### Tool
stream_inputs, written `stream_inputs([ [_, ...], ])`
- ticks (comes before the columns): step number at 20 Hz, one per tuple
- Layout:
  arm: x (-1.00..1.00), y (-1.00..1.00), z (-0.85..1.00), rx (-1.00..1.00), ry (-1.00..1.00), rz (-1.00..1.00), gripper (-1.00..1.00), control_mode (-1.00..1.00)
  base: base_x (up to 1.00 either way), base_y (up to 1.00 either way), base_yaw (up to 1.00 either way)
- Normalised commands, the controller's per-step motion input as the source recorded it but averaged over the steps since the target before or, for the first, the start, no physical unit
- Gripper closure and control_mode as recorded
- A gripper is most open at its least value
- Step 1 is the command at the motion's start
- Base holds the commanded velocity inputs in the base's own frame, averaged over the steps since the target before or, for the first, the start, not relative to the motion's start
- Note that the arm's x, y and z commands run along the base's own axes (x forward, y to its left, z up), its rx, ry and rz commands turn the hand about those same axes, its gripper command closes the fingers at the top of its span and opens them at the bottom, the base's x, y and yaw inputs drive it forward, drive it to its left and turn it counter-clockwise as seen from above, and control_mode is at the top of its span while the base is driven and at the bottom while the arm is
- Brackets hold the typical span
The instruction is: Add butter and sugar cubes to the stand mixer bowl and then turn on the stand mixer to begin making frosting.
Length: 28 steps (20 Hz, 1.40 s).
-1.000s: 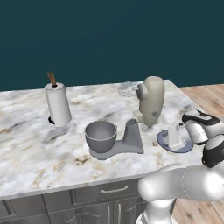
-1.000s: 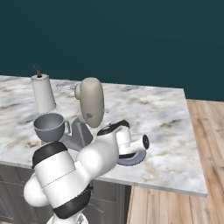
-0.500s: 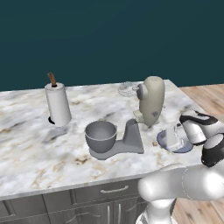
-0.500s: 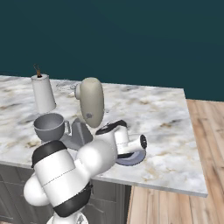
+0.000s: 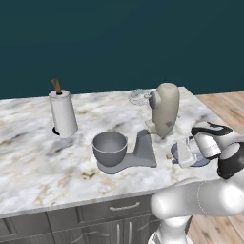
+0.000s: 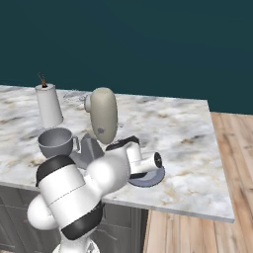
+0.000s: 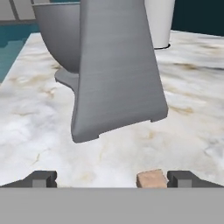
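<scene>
The hand (image 7: 112, 178) is open, low over the tabletop (image 5: 38, 162), a sugar cube (image 7: 151, 178) beside its right fingertip. The mixer (image 7: 116, 65) stands directly ahead; a paper-towel roll (image 5: 63, 113) stands far left.

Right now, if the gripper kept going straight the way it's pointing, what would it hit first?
Most likely the stand mixer: its grey upright neck stands straight ahead of the open gripper. A sugar cube sits by one fingertip, off the centre line.

Marble counter (image 5: 33, 162): stand mixer (image 5: 157, 124), towel roll (image 5: 63, 113), plate (image 5: 177, 153) (blue-grey), sugar cube (image 7: 151, 178).
</scene>
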Motion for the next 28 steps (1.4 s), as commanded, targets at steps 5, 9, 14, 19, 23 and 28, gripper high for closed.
stream_inputs([
  [5,0.13,0.01,-0.17,-0.01,-0.01,0.02,-1.00,-1.00,0.00,0.00,0.00],
  [9,0.29,0.00,-0.11,0.00,-0.01,0.01,-1.00,-1.00,0.00,0.00,0.00],
  [14,0.29,0.00,-0.07,0.00,0.00,0.00,-1.00,-1.00,0.00,0.00,0.00],
  [19,0.24,-0.01,-0.13,0.00,0.00,0.00,-1.00,-1.00,0.00,0.00,0.00],
  [23,0.08,-0.13,-0.19,-0.02,0.00,0.00,-1.00,-1.00,0.00,0.00,0.00],
  [28,0.08,-0.15,-0.21,-0.01,0.00,0.00,-1.00,-1.00,0.00,0.00,0.00],
])
